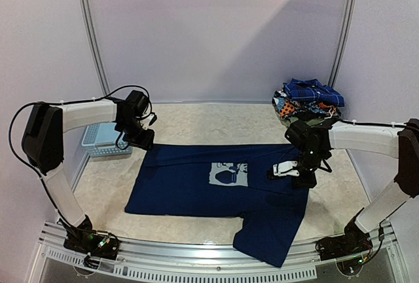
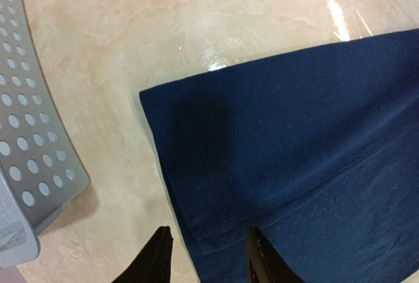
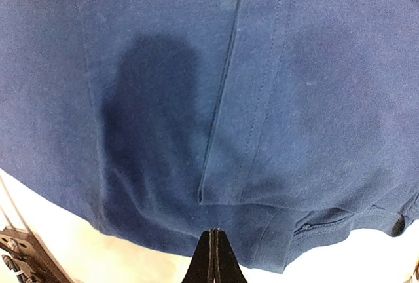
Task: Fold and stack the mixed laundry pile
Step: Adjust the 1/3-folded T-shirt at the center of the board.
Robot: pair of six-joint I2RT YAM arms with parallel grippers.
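Overhead: the navy T-shirt (image 1: 183, 185) lies flat on the counter (image 1: 196, 122). Left wrist: left end effector (image 2: 206, 260) spread over the corner hem; lower before closing. Right wrist: right end effector (image 3: 214, 260) pressed together at the shirt's edge; confirm cloth is caught before lifting

We take this for a robotics lab's test cell rather than a home. Two white-and-black robot arms, left arm (image 1: 85, 114) and right arm (image 1: 360, 135), are bolted to a slotted aluminium rail (image 1: 216, 260) along the near edge of a marble-patterned worktop (image 1: 196, 122), with loose cables and lit boards at their bases. Plain pale walls (image 1: 216, 27) and curved metal poles (image 1: 91, 34) close the space in like a booth, and the household things we see, a navy T-shirt (image 1: 183, 185), a stack of folded garments (image 1: 311, 99) and a light-blue slotted basket (image 1: 103, 140), lie there like test props.
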